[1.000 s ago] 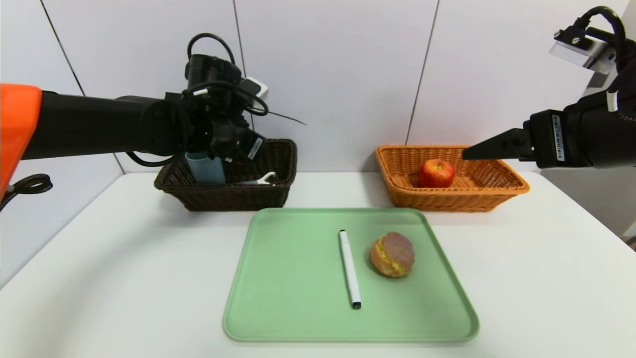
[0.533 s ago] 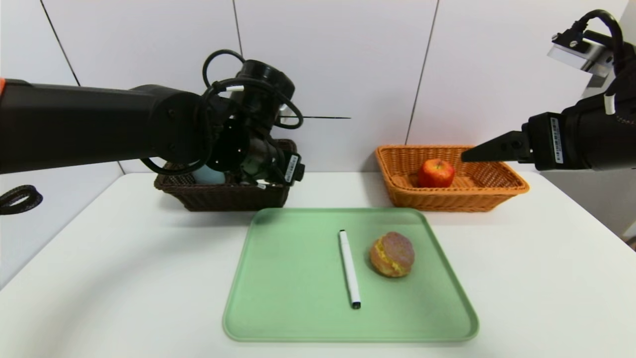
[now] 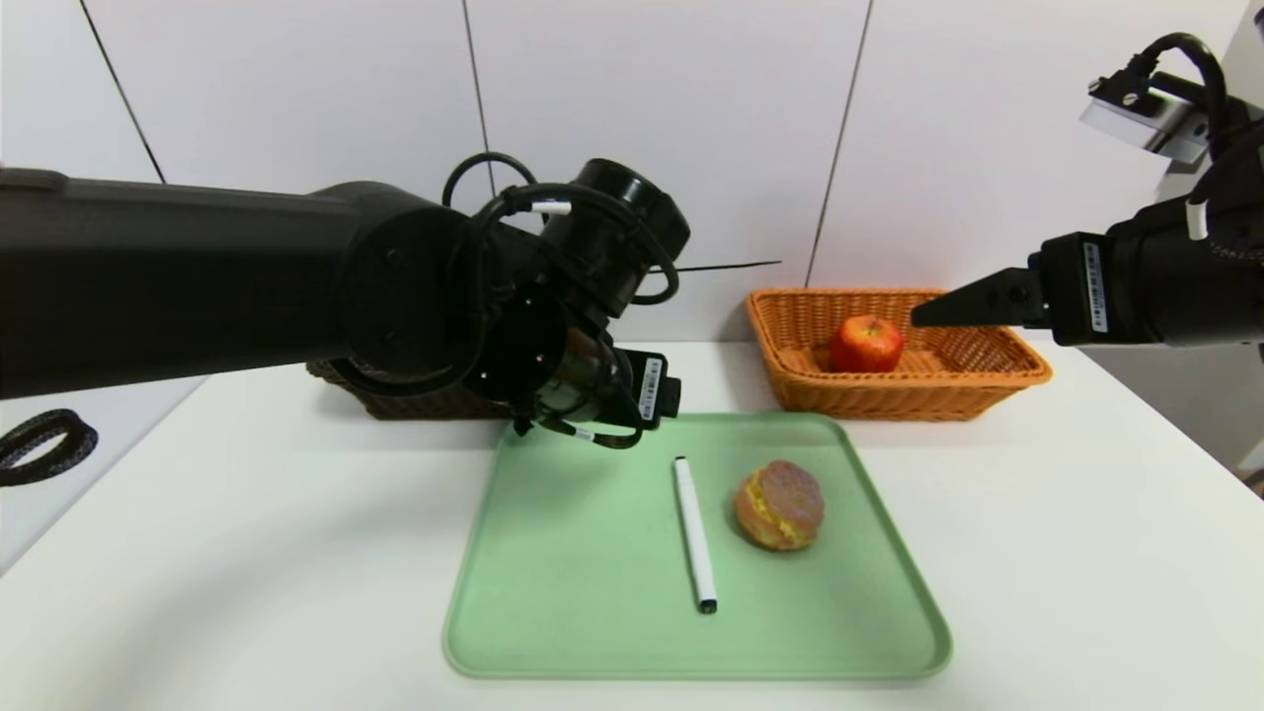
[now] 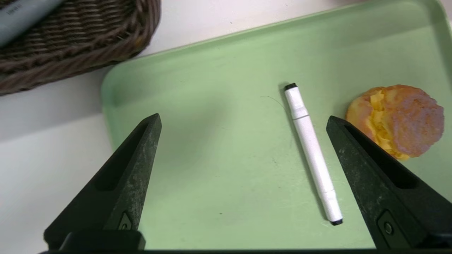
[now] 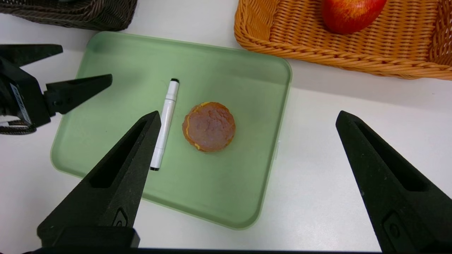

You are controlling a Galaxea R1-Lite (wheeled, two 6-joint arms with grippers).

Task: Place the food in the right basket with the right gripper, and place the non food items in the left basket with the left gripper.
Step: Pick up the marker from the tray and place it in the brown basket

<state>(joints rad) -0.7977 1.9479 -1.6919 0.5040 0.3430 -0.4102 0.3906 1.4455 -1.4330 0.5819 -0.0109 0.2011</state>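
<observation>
- Hovering with jaws spread wide and empty: left gripper (image 4: pixel 243 121) over the far left part of the tray (image 3: pixel 553 612); judging the pen (image 4: pixel 312 151) pickup as the step in hand.
- Lying flat on the tray: pen, just inside one open jaw, long axis running near-to-far, black tip toward the robot.
- Needing next: centring over the pen, lowering, closing across its width.
- Waiting spread wide, holding nothing: right gripper (image 5: pixel 247 118), off to the right of the tray.

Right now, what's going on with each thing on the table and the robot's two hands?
pen: lying flat on tray
bun: sitting on tray beside pen
tray: flat on table
apple: inside orange basket
dark basket: on table
left end effector: open, empty, above tray
right end effector: open, empty
</observation>
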